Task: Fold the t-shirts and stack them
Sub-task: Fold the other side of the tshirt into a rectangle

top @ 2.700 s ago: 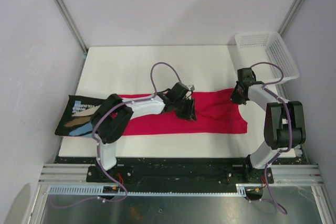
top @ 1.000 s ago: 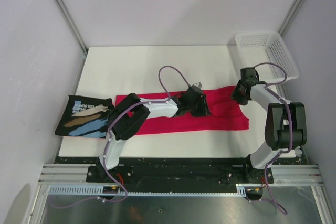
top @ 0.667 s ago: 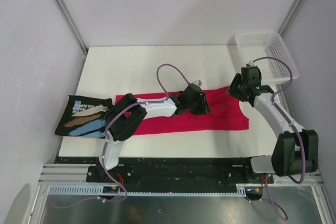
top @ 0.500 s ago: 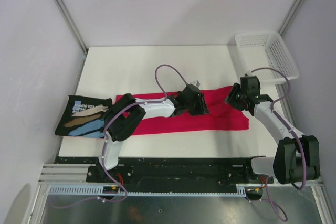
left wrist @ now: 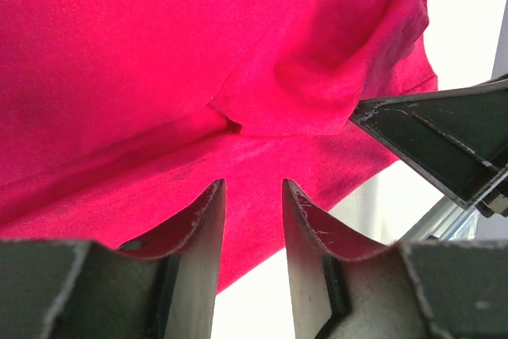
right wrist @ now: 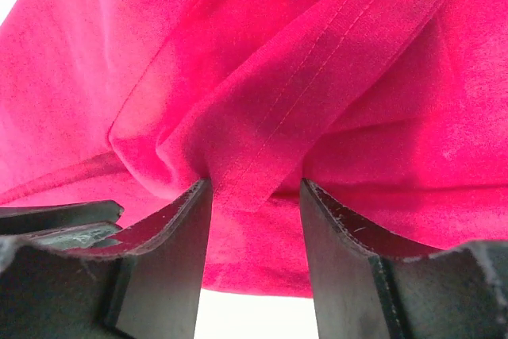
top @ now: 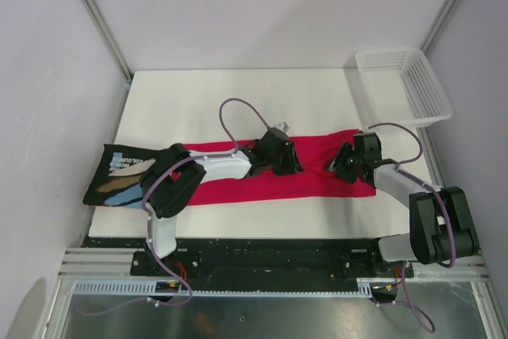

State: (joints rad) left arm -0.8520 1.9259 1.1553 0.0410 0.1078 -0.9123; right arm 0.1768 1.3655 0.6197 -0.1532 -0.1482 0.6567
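The crimson-pink t-shirt (top: 230,184) lies as a long band across the middle of the white table (top: 238,101). The black t-shirt (top: 127,176) with its white, tan and light-blue print lies folded at the table's left edge. My left gripper (top: 278,158) is low over the crimson shirt's middle. In the left wrist view it (left wrist: 252,184) is open, with mostly crimson cloth (left wrist: 159,53) beyond the tips. My right gripper (top: 343,163) is over the shirt's rumpled right end. In the right wrist view it (right wrist: 255,184) is open, and a hemmed fold of crimson cloth (right wrist: 302,93) lies at its tips.
A white plastic mesh basket (top: 403,85) stands at the back right corner, partly off the table. Metal frame posts rise at both back corners. The table's near edge runs just in front of the crimson shirt.
My right gripper moved from the shirt's back right corner forward and left, down onto its right end. My left gripper shifted slightly left. The shirt's right end is flatter.
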